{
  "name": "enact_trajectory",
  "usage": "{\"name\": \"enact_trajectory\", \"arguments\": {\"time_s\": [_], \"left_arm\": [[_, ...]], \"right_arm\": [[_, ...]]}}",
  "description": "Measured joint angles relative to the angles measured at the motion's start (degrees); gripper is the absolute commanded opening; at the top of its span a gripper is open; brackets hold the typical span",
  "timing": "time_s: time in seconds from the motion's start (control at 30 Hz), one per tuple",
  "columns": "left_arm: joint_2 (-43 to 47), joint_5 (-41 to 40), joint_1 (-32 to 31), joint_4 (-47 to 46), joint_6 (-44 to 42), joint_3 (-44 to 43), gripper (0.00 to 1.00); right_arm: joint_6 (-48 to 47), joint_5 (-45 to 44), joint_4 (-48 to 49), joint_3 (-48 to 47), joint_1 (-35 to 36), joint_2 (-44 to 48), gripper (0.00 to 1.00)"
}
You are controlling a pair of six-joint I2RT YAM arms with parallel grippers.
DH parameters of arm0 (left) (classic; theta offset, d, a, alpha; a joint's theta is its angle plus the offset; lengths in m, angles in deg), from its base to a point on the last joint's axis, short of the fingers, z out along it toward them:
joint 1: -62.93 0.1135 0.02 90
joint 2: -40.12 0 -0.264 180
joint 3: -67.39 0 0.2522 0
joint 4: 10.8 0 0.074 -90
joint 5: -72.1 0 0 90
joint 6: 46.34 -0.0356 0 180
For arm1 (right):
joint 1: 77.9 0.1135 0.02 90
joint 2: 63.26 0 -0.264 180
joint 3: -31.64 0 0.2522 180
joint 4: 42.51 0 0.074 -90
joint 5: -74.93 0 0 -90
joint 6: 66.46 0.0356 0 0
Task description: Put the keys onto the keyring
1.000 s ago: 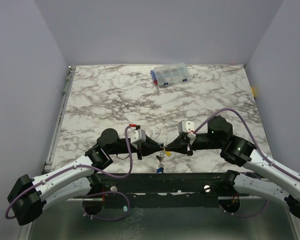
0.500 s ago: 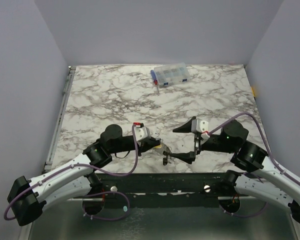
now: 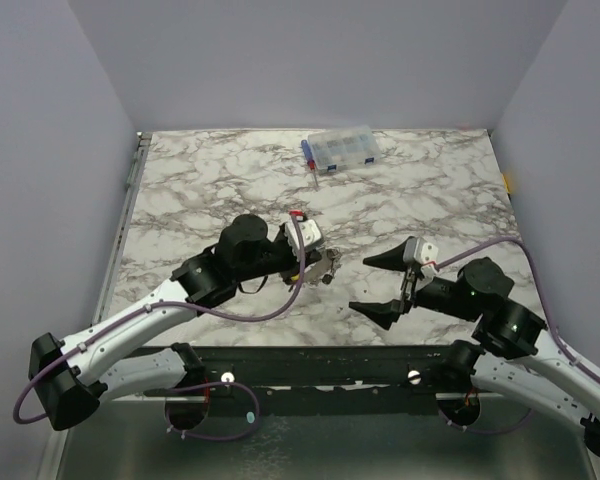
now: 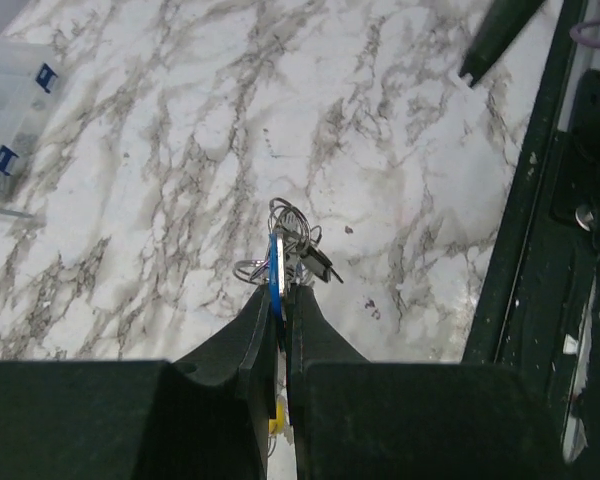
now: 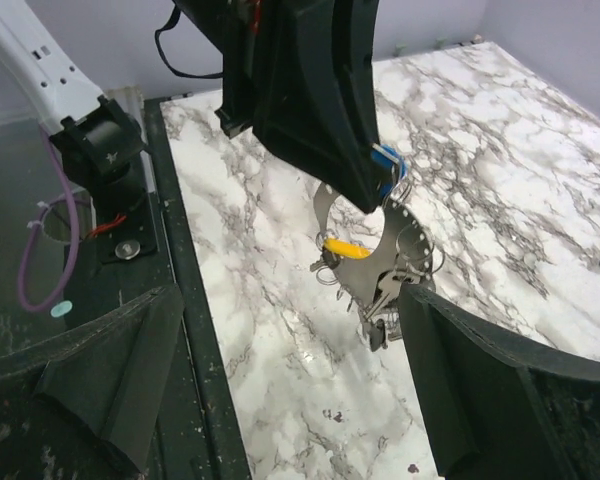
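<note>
My left gripper (image 3: 318, 263) hangs over the middle of the marble table, shut on the keyring (image 3: 327, 268). In the right wrist view the keyring (image 5: 407, 250) is a grey metal hoop dangling from the left fingertips (image 5: 330, 150). A yellow key (image 5: 345, 247), a blue key (image 5: 385, 165) and small dark keys (image 5: 380, 320) hang on it. In the left wrist view the blue key (image 4: 275, 265) sits pinched between the closed jaws of the left gripper (image 4: 280, 295). My right gripper (image 3: 365, 283) stands wide open just right of the bunch, holding nothing, and its fingers (image 5: 110, 370) frame the right wrist view.
A clear compartment box (image 3: 342, 148) with blue parts stands at the table's far edge, also seen in the left wrist view's top left corner (image 4: 10, 110). The black base rail (image 3: 320, 365) runs along the near edge.
The right gripper has opened wide and drawn back to the right. The left gripper has carried the keyring bunch away from the near edge toward the table's middle.
</note>
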Motion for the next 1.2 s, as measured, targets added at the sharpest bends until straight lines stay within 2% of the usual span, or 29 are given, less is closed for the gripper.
{"name": "enact_trajectory", "arguments": {"time_s": [0.27, 0.47, 0.6, 0.73, 0.87, 1.03, 1.13, 1.2], "left_arm": [[-9.18, -8.44, 0.0, 7.78, 4.59, -16.09, 0.0], [-17.81, -19.21, 0.55, 11.54, 8.35, -26.93, 0.0], [-23.71, -21.27, 4.07, 12.28, 11.06, -31.34, 0.0], [-30.12, -20.37, 11.06, 14.38, 14.05, -36.0, 0.0], [-38.64, -19.96, 17.0, 16.31, 15.08, -44.98, 0.0], [-48.39, -22.08, 18.78, 20.44, 14.05, -58.55, 0.0], [-48.48, -22.99, 18.53, 21.62, 14.36, -58.25, 0.0], [-45.57, -23.52, 18.03, 20.74, 15.72, -52.26, 0.0]], "right_arm": [[6.14, -6.62, 0.46, 1.09, 0.02, 4.74, 1.0], [11.34, -13.07, -1.73, 0.85, 0.02, 6.03, 1.0], [15.98, -19.82, -4.04, 0.76, 0.02, 7.56, 1.0], [20.28, -25.44, -6.05, 0.76, 0.02, 9.51, 1.0], [22.97, -29.11, -8.55, 0.09, 0.02, 9.18, 1.0], [25.59, -30.34, -12.11, -1.92, 0.02, 7.19, 1.0], [27.45, -30.42, -13.79, -2.05, 0.02, 7.1, 1.0], [28.65, -30.42, -14.62, -1.9, 0.02, 7.41, 1.0]]}}
